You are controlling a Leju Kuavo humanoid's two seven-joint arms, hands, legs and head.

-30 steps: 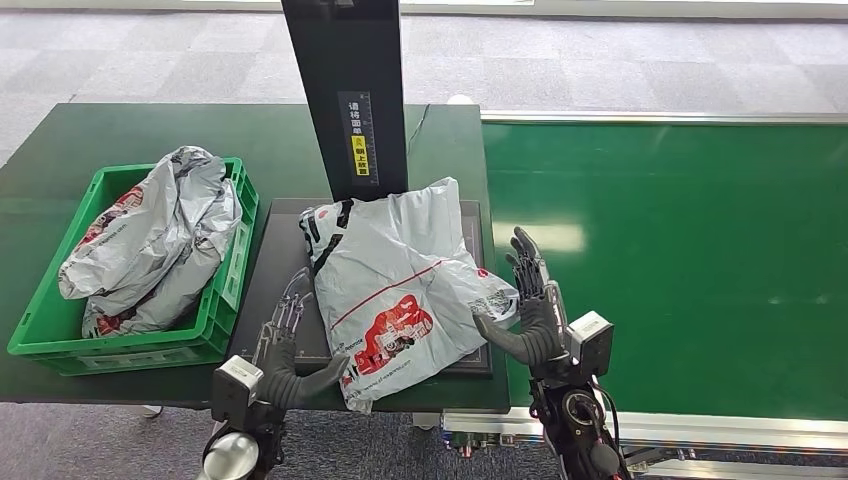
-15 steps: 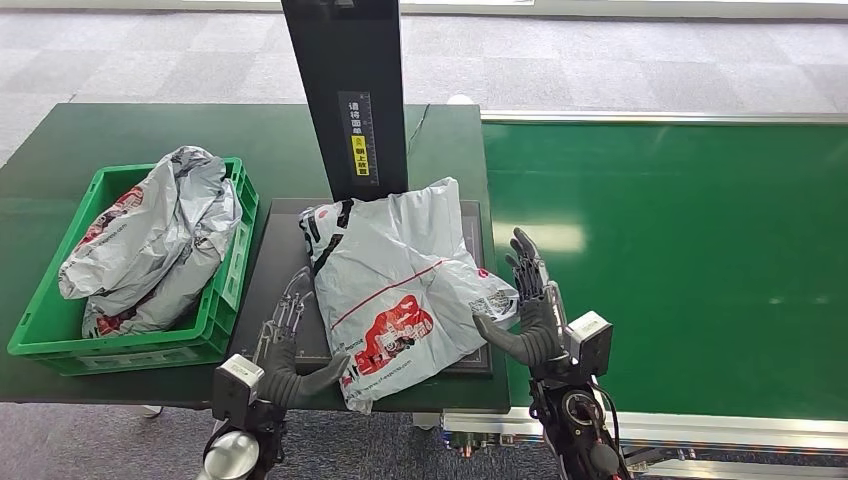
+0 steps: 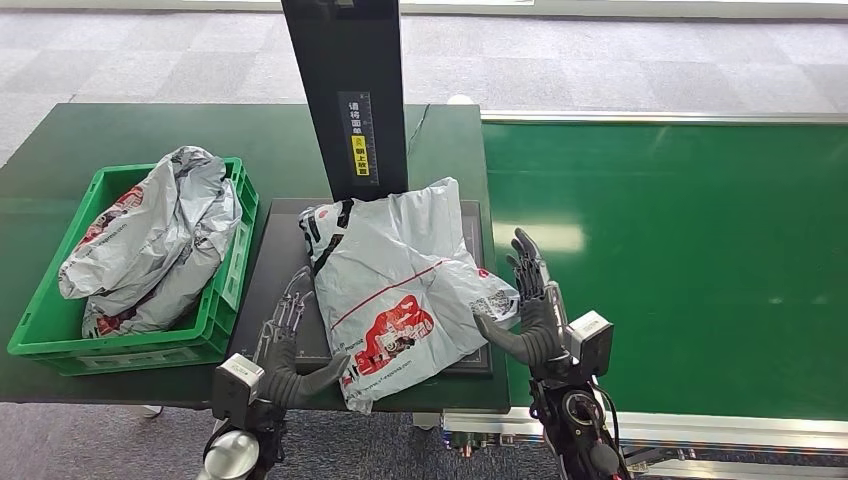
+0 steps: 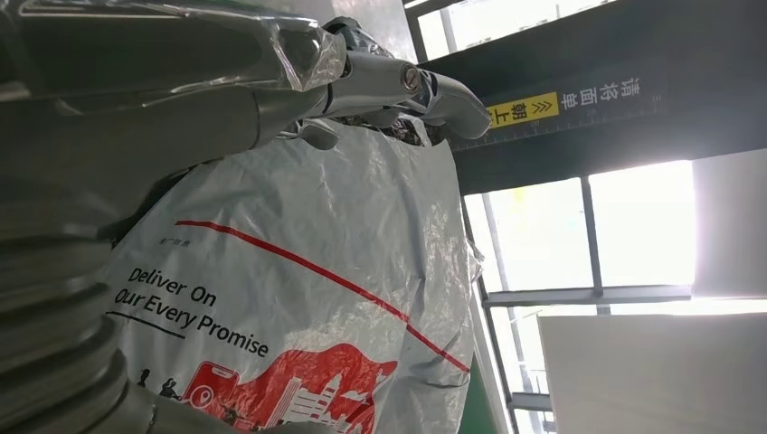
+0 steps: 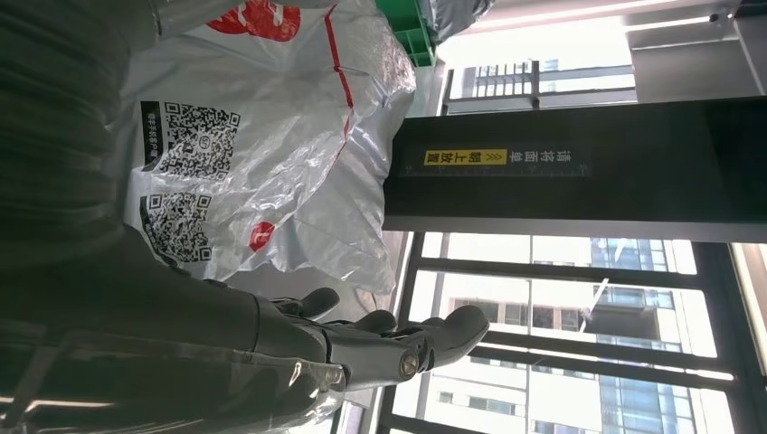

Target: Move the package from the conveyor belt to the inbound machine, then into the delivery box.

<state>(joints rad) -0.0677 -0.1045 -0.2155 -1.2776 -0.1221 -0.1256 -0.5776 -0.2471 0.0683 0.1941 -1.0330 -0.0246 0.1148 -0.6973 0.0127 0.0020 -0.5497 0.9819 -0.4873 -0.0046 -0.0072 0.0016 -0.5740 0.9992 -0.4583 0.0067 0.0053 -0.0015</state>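
Package point(image 3: 400, 280): a grey courier bag with red print, lying flat on the dark platform of the inbound machine point(image 3: 285, 250), at the foot of the machine's black column point(image 3: 345, 90), on the green counter point(image 3: 100, 140). Judged from this layout, the first transfer, off the conveyor belt point(image 3: 680, 260), is complete; the second transfer, into the delivery box point(image 3: 215, 310), is not yet done. That green crate stands at the far left of the counter and already holds other grey bags point(image 3: 150, 240). Left hand point(image 3: 285, 345): placed against the package's left edge, fingers extended forward and apart, thumb pointing in toward the bag; it grips nothing. Right hand point(image 3: 530, 305): mirrored at the package's right edge beside the printed codes, fingers extended and spread, thumb turned inward, likewise empty. The two hands bracket the package, a pose that appears suited to a two-sided lift.
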